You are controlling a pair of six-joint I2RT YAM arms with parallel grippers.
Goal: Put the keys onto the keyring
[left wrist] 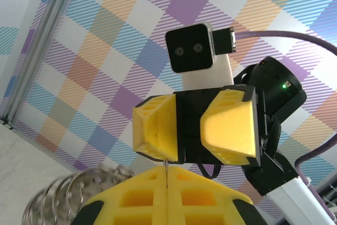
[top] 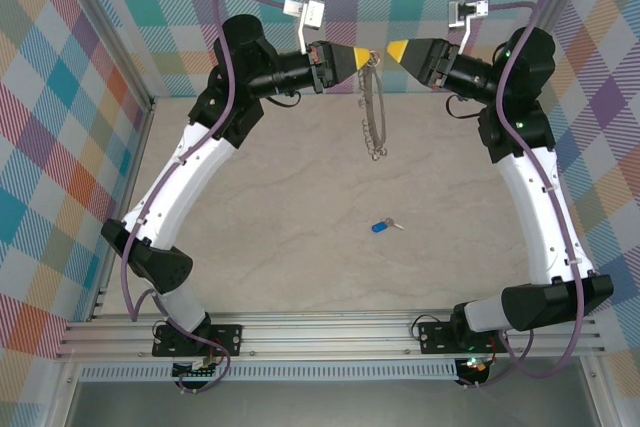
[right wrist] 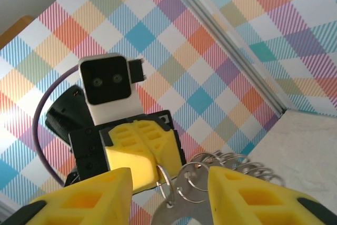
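Observation:
The keyring, a thin silver hoop strung with small loops, hangs above the table from my left gripper. That gripper is shut, its yellow fingers pressed together on one of the small loops. Facing it tip to tip, my right gripper stands open. In the right wrist view the keyring's loops and a flat silver piece lie between the right gripper's spread fingers without clearly touching them. The blue-headed key lies alone on the table, well below both grippers.
Checked walls close in the table at the back and both sides. An aluminium rail runs along the near edge by the arm bases. Both grippers are high up near the back wall.

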